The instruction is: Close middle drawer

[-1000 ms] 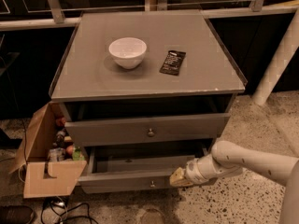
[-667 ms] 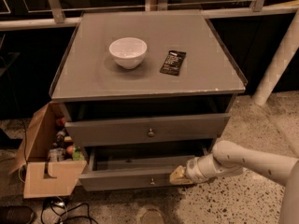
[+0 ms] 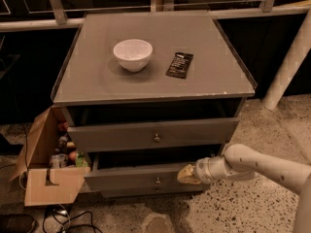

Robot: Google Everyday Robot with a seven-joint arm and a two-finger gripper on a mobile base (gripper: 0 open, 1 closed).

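Apparently the pushing step is in hand. The robot's pale hand (image 3: 187,174), in the lower right of the frame, is appearing to press on the right end of the grey wooden middle drawer with the small round brass knob (image 3: 138,177). The hand is closed. The drawer is sitting in the lower centre, pulled out below the wider grey top drawer (image 3: 121,136), which is also standing open. I am judging that the next move is asking for a straight, even push into the cabinet, because pressing on one end may be skewing the flat matte panel. On the smooth grey worktop (image 3: 87,76) a round white bowl (image 3: 132,54) and a flat black packet (image 3: 180,65) are lying.
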